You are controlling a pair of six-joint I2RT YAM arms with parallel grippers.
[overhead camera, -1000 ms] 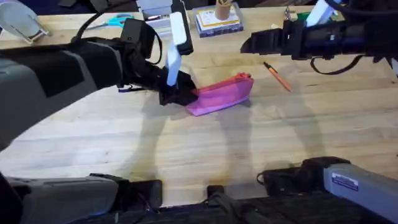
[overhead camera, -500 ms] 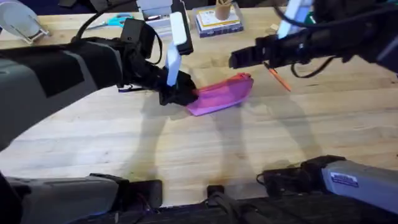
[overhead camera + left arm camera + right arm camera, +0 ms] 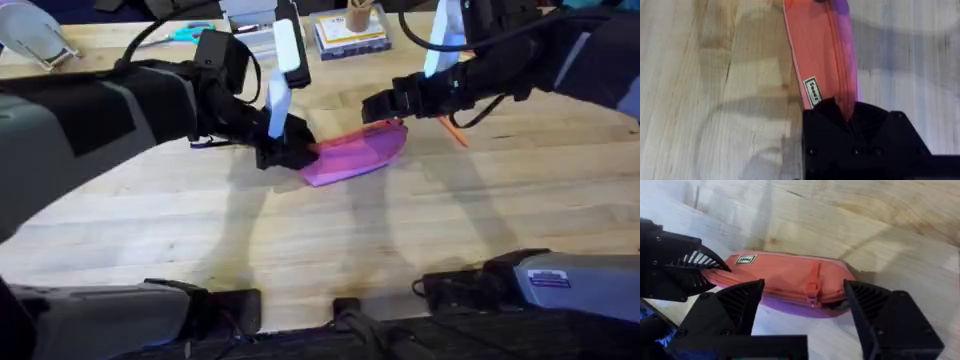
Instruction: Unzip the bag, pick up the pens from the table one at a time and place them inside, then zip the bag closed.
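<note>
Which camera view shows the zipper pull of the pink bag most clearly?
The right wrist view: the zipper pull hangs on the pink bag, between the open right gripper fingers. The left wrist view shows the zipper line but no pull I can make out. Overhead, the pull is too small to tell.

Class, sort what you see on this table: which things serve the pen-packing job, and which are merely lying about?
Job: bag, held at one end by the left gripper; pen; right gripper, open over the zipper pull.

Lying about: scissors; books; cup.
</note>
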